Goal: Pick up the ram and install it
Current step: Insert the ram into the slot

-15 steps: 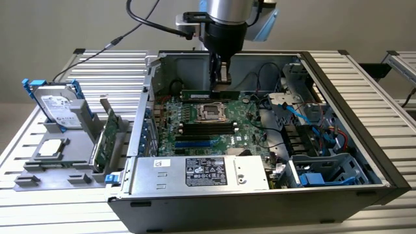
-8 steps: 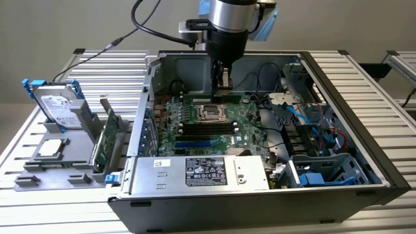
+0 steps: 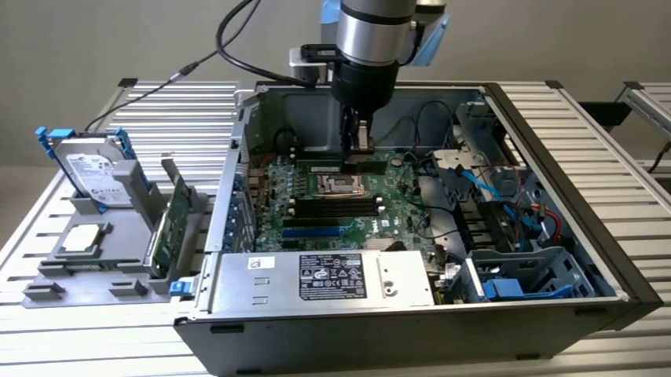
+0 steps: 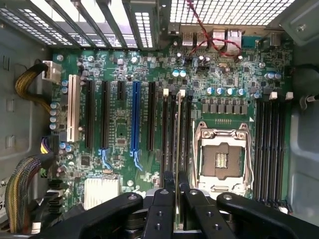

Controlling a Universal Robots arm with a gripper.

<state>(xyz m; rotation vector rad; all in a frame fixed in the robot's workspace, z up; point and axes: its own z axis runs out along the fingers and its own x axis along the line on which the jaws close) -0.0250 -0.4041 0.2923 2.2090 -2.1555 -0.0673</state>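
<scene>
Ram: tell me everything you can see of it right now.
The ram shows edge-on in the wrist view as a long, thin, pale strip, standing upright on its edge. The gripper is shut on it, clamping its two flat faces. It runs along the black memory slots beside the CPU socket, in line with them. Whether it is seated in a slot cannot be told.

Open computer case centre frame, housing motherboard and power supply. Hard drive and expansion card standing in grey holder, exterior view's left.
</scene>
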